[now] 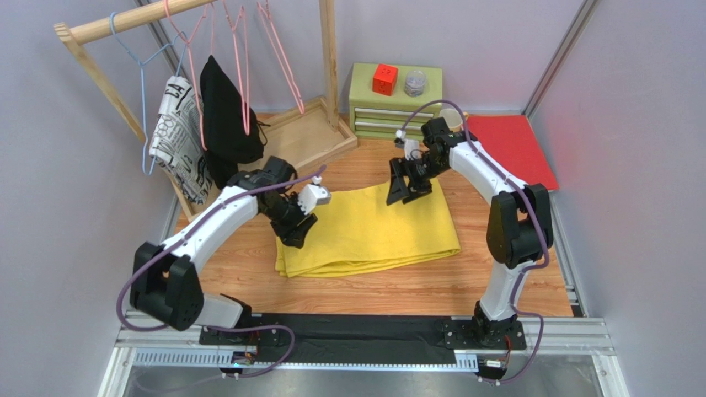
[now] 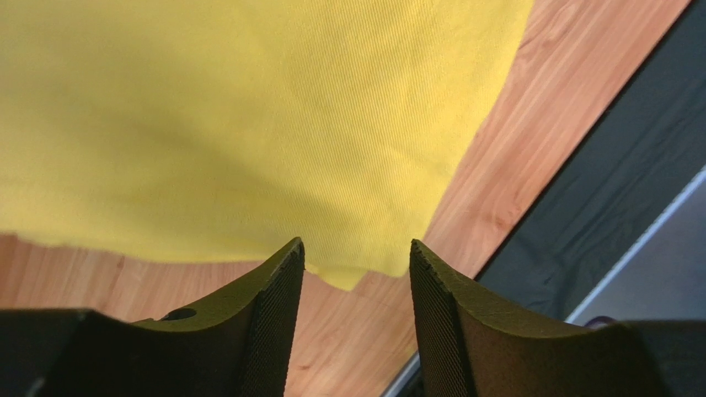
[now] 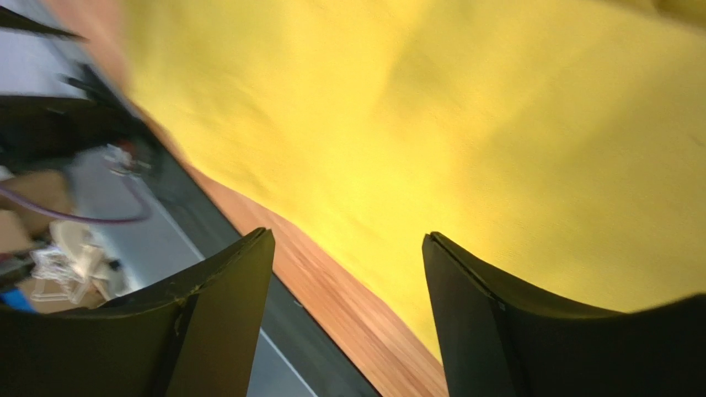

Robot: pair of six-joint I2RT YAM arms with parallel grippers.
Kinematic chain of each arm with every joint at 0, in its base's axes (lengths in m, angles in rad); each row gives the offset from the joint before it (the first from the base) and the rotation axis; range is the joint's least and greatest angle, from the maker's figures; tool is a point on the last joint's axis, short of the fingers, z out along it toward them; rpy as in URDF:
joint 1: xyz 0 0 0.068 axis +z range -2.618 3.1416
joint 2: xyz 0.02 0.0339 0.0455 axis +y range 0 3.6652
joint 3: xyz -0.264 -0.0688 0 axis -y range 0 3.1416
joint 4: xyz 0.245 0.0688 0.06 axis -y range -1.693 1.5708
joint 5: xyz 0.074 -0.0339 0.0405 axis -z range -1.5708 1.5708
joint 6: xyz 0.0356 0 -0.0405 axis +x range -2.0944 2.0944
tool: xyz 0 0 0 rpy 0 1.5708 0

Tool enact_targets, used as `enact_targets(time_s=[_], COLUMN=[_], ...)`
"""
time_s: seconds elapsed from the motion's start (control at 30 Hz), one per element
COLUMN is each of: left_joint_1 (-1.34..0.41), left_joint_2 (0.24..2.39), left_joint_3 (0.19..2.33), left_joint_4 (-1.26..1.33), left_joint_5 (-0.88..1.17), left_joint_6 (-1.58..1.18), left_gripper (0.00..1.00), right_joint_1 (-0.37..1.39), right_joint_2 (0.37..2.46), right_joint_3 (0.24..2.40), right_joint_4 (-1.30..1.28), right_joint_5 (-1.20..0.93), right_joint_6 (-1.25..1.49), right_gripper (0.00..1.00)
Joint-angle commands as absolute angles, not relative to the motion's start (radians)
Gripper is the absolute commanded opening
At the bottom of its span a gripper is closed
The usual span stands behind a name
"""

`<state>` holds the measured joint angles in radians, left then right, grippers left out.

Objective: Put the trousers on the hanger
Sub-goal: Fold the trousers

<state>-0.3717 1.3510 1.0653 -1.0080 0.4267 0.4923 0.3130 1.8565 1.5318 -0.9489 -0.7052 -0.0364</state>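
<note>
Trousers [image 1: 377,231] are seen folded flat on the table [image 1: 497,285]. Left gripper [image 1: 296,236] is held over their left edge, jaws apart, nothing clamped. Right gripper [image 1: 406,197] is held over the far edge, jaws apart, empty. Hanger [image 1: 288,78] is hung on the rack [image 1: 124,19].

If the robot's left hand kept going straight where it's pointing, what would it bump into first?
Probably the corner of the yellow trousers, which lies right ahead of the open left gripper. Depth is unclear, so it might touch the wooden table there instead.
</note>
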Motion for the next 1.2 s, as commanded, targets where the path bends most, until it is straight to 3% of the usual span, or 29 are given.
enact_targets(time_s=[0.0,0.1,0.17,0.3,0.53,0.7,0.8,1.17], left_joint_1=[-0.506,-0.558,-0.552,-0.538,-0.511,-0.512,-0.512,-0.486], left_joint_2=[1.475,1.578,1.615,1.675,1.703,1.617,1.575,1.710], left_joint_3=[1.077,1.031,0.996,0.917,1.044,1.210,1.236,1.198], left_joint_4=[-0.921,-0.896,-0.879,-0.813,-0.827,-0.948,-0.986,-0.898], left_joint_5=[0.263,0.152,0.085,0.025,-0.006,0.247,0.308,0.241], left_joint_6=[0.583,0.633,0.672,0.753,0.816,0.778,0.764,0.669], left_gripper=[0.58,0.54,0.49,0.49,0.54,0.56,0.59,0.57], right_joint_1=[0.298,0.284,0.273,0.267,0.232,0.224,0.232,0.195], right_joint_2=[1.916,1.934,1.922,1.914,1.855,1.737,1.730,2.029], right_joint_3=[1.465,1.384,1.287,1.117,1.169,1.317,1.411,1.509], right_joint_4=[-1.115,-1.083,-1.057,-0.964,-1.043,-1.068,-1.055,-0.990], right_joint_5=[-0.434,-0.368,-0.376,-0.443,-0.475,-0.561,-0.542,-0.204], right_joint_6=[-0.319,-0.299,-0.269,-0.152,-0.136,-0.233,-0.326,-0.529], right_gripper=[0.66,0.61,0.64,0.67,0.75,0.82,0.94,0.91])
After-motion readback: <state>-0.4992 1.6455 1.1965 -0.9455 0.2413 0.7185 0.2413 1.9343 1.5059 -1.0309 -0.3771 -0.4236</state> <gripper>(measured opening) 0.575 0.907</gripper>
